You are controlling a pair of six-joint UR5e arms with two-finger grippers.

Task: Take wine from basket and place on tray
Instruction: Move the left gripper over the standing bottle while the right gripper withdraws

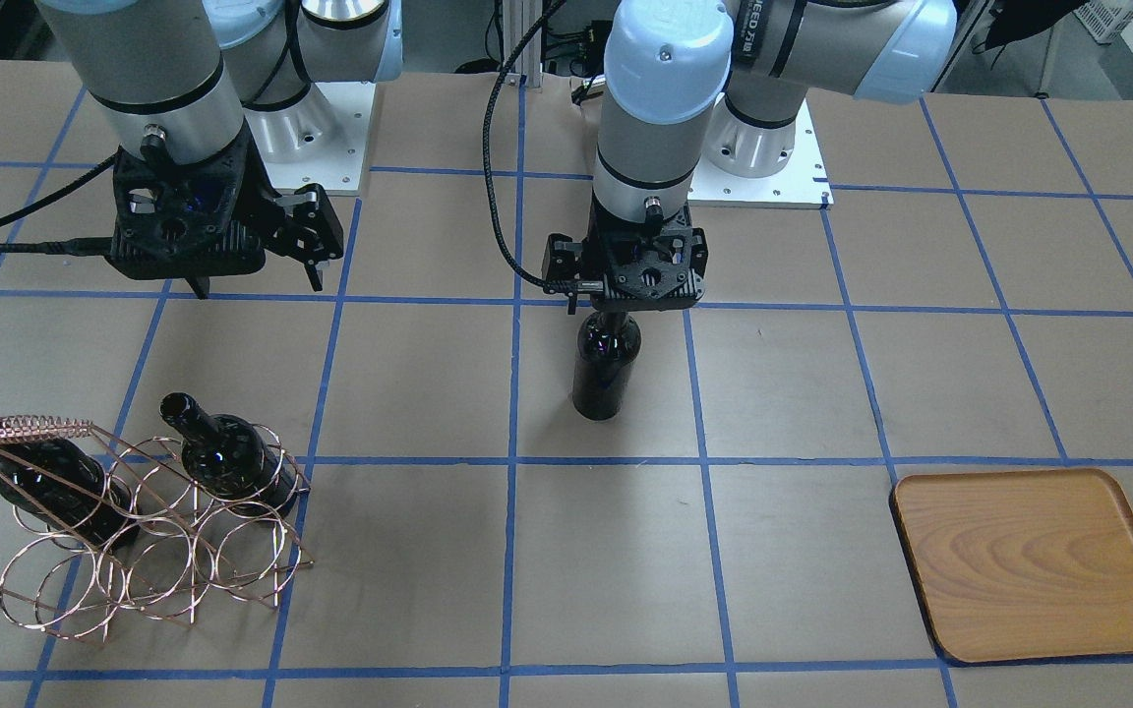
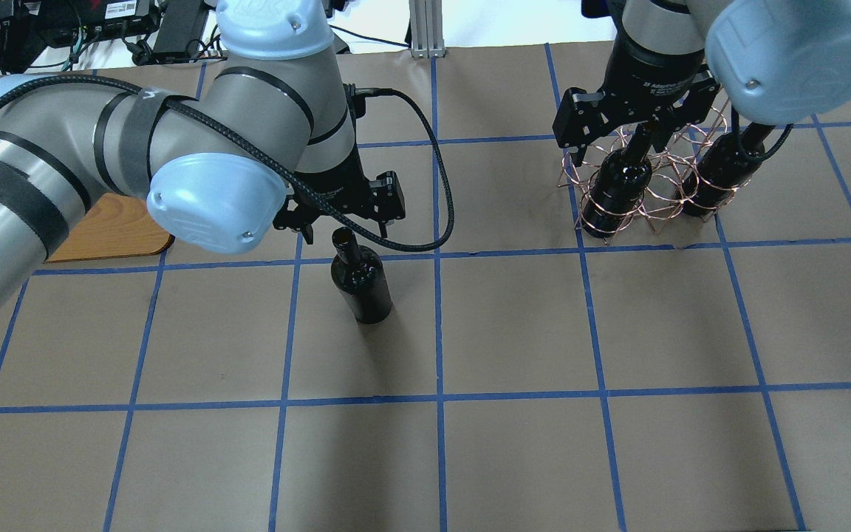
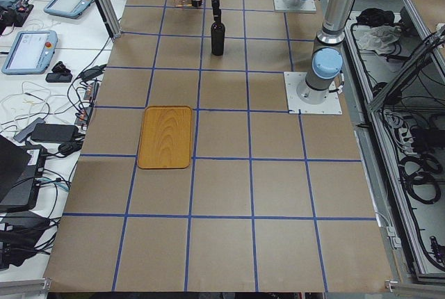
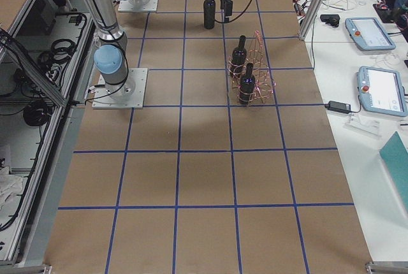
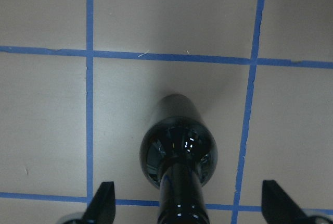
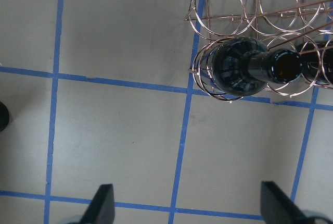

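Observation:
One wine bottle (image 1: pixel 606 369) stands upright on the table near its middle; it also shows in the overhead view (image 2: pixel 361 284). My left gripper (image 1: pixel 616 310) is right above it, open, with its fingers (image 5: pixel 104 203) well apart on either side of the neck and not touching it. Two more bottles (image 1: pixel 45 482) (image 1: pixel 227 457) sit in the copper wire basket (image 1: pixel 153 551). My right gripper (image 1: pixel 257 283) is open and empty, above the table beside the basket (image 6: pixel 250 21). The wooden tray (image 1: pixel 1034 560) lies empty on the left arm's side.
The table is brown paper with a grid of blue tape lines (image 1: pixel 512 462). The arm bases (image 1: pixel 763 167) stand on white plates at the robot's edge. Tablets and cables (image 3: pixel 31 49) lie on a side bench beyond the tray.

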